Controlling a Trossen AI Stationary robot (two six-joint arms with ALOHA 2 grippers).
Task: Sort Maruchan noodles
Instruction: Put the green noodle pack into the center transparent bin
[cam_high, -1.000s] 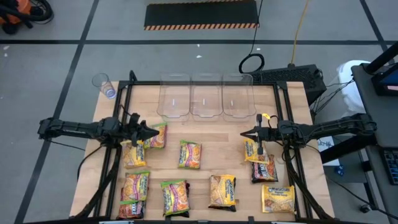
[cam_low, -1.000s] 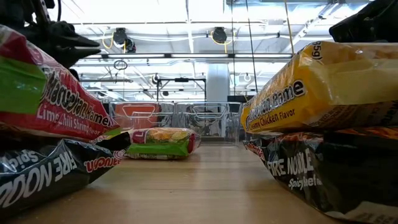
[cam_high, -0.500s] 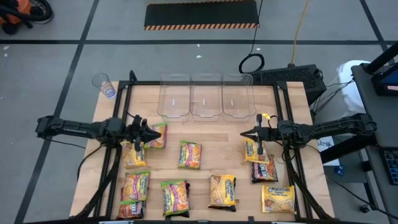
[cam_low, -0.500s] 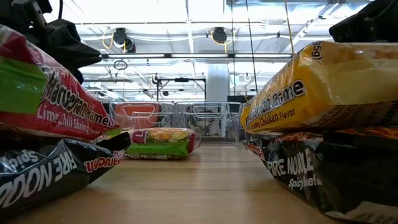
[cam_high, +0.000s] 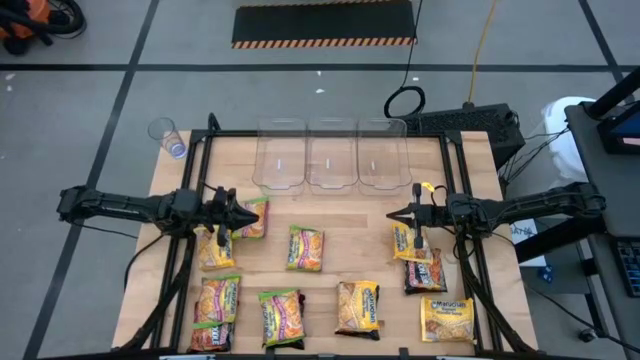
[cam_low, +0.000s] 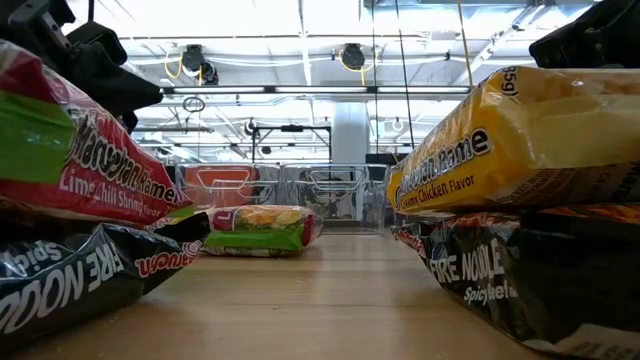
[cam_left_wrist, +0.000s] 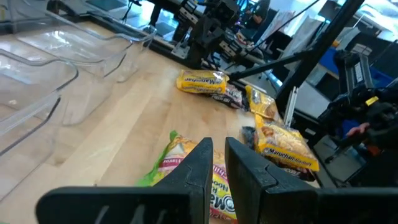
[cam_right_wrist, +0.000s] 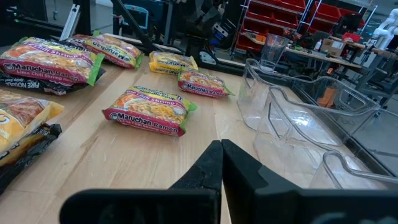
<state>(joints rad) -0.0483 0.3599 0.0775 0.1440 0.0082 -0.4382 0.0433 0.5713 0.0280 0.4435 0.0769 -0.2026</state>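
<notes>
Crinkly flat noodle packets (cam_high: 305, 248), yellow, green-edged pink and black, lie scattered on the wooden tabletop (cam_high: 345, 210). The left tool (cam_high: 240, 213) hovers over a green-edged packet (cam_high: 252, 216), fingers slightly apart and empty. The right tool (cam_high: 393, 214) is pressed together.

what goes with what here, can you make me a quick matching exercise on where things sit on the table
Things:
1. clear bins
2. plastic cup
3. left gripper
4. right gripper

Places:
A. on the table's far left corner
B. row along the far edge
C. jaws shut, beside a yellow packet
D. over a green-edged packet

Pairs: 1-B, 2-A, 3-D, 4-C
</notes>
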